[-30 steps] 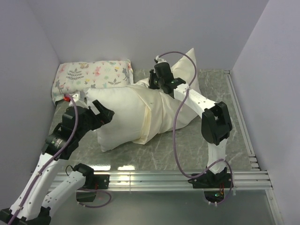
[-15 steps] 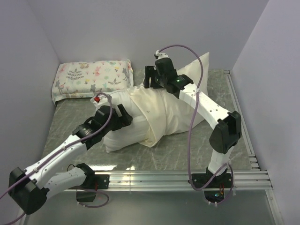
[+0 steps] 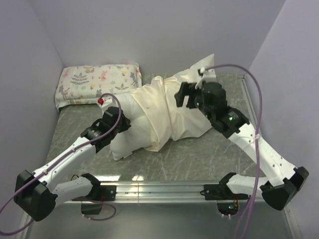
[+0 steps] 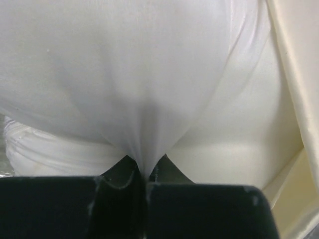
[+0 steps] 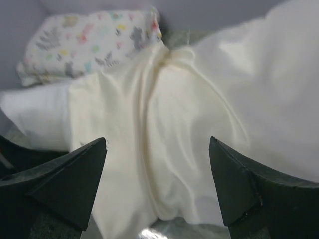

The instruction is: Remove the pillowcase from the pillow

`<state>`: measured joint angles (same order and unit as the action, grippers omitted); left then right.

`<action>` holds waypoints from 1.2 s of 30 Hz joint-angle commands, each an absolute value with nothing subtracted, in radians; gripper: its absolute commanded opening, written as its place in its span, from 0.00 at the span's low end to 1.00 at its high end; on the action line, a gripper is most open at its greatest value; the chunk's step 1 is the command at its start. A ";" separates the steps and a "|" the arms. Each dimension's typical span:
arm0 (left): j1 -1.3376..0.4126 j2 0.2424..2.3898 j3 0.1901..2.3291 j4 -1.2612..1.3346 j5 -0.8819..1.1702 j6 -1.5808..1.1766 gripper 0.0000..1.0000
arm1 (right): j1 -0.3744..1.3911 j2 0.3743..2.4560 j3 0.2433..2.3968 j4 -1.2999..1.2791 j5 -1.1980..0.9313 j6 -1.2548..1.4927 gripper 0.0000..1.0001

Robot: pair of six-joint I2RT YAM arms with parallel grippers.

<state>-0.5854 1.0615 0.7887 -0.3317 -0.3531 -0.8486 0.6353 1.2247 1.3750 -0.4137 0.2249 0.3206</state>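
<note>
Cream case (image 3: 174, 117) partly off. Left hand (image 4: 145, 175) pinches pillow (image 4: 124, 74): anchor firmly. Right hand (image 5: 157, 144), spread, should grip case, pull away.

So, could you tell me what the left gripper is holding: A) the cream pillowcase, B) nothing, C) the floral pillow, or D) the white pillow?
D: in the left wrist view the left gripper pinches a fold of the white pillow, beside the cream pillowcase.
</note>
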 commanded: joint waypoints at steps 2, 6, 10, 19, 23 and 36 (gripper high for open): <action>-0.549 1.066 0.821 -0.495 -0.344 -0.753 0.00 | 0.640 1.171 1.017 -0.295 0.190 0.301 0.91; -0.541 1.075 0.859 -0.512 -0.325 -0.727 0.00 | 0.655 1.160 0.850 -0.172 0.155 0.302 0.91; -0.541 1.077 0.879 -0.518 -0.316 -0.713 0.00 | 0.657 1.232 0.841 -0.166 0.219 0.319 0.88; -0.367 0.968 0.974 -0.601 -0.279 -0.615 0.00 | 0.565 1.201 0.948 -0.359 0.416 0.402 0.00; -0.240 0.937 1.038 -0.640 -0.270 -0.568 0.00 | 0.392 1.128 0.994 -0.439 0.414 0.428 0.00; 0.046 1.046 1.080 -0.581 -0.022 -0.495 0.00 | 0.355 0.888 0.916 -0.471 0.227 0.495 0.00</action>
<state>-0.0036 1.0222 1.0203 -0.6693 0.0608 -0.5797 0.2993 0.9661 0.9333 -0.5083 0.0822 0.4824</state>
